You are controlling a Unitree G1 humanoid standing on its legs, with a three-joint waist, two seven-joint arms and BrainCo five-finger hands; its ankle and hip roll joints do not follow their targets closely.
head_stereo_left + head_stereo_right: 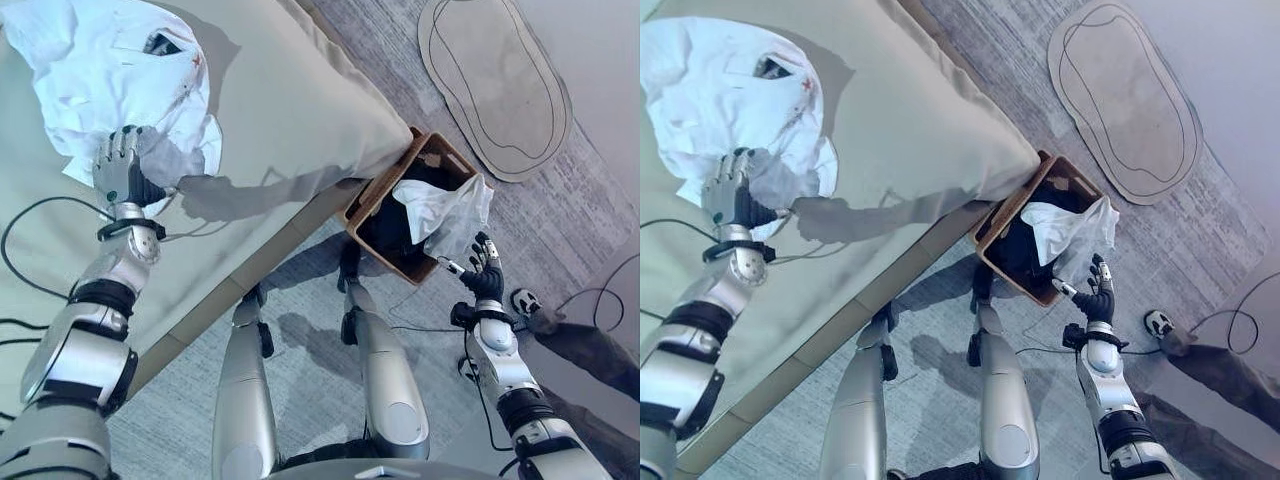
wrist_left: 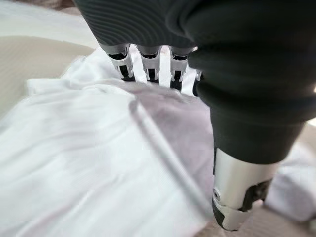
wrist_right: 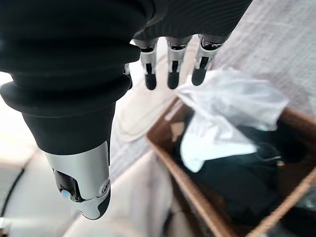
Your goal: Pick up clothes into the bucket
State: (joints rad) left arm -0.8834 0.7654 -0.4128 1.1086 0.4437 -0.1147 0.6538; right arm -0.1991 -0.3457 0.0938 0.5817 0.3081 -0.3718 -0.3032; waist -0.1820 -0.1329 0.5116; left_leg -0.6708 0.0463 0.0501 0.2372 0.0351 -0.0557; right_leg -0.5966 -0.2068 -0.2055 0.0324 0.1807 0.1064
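A: While your left hand (image 1: 120,168) lies on the white shirt (image 1: 110,70) on the bed (image 1: 290,100), fingers straight, it pinches nothing.

B: Right hand (image 1: 484,272), item two: spread, empty, beside the brown bucket (image 1: 370,205); white cloth (image 1: 445,210) draped inside, likely just dropped.

text: none legible | labels: none | white shirt (image 1: 110,70): small red mark, unreadable

left hand (image 2: 247,94) over white garment (image 2: 89,163) — fingers (image 2: 123,61) touching cloth, beige bed (image 2: 34,59) beneath
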